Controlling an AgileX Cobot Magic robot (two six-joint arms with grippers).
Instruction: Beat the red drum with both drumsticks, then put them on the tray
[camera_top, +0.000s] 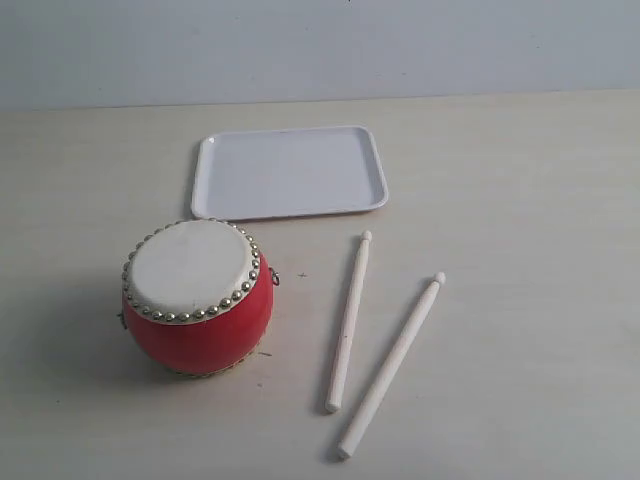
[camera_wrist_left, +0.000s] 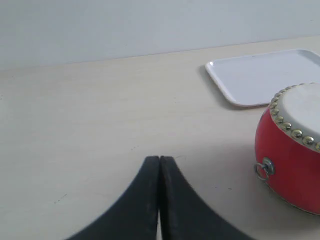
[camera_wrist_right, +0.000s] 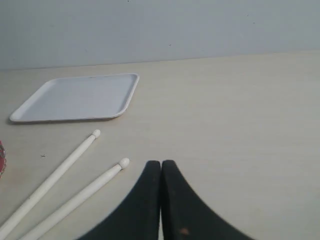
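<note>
- Closest to its wrist camera, your left claw (camera_wrist_left: 159, 161) has its two dark fingers pressed flat together with nothing between them. The pale tabletop (camera_wrist_left: 90, 125) stretches out beyond it.
- Your right claw (camera_wrist_right: 161, 165) is likewise pressed together and holds nothing.
- Neither claw shows in the exterior view.
- In the exterior view, the outer drumstick (camera_top: 392, 365) lies flat on the tabletop. Its butt end is nearest the camera and its bead tip points away, towards the tray.
- The inner drumstick (camera_top: 349, 322) lies just beside it on the drum's side, nearly parallel and not touching it. Its bead tip stops near the tray's front rim without reaching it.
- From your right wrist view, both sticks, the inner (camera_wrist_right: 55, 172) and the outer (camera_wrist_right: 80, 197), lie off to one side of the claw, apart from it.
- The red drum (camera_top: 200, 335) stands upright on the tabletop, cream skin up, ringed with gold studs. It is on the left, well apart from the sticks and in front of the tray's left corner.
- Your left wrist view shows the drum (camera_wrist_left: 290, 165) near that claw but clear of it, with a small metal ring (camera_wrist_left: 263, 169) on its side.
- The white tray (camera_top: 290, 172) lies flat behind the drum and sticks, with nothing on it.
</note>
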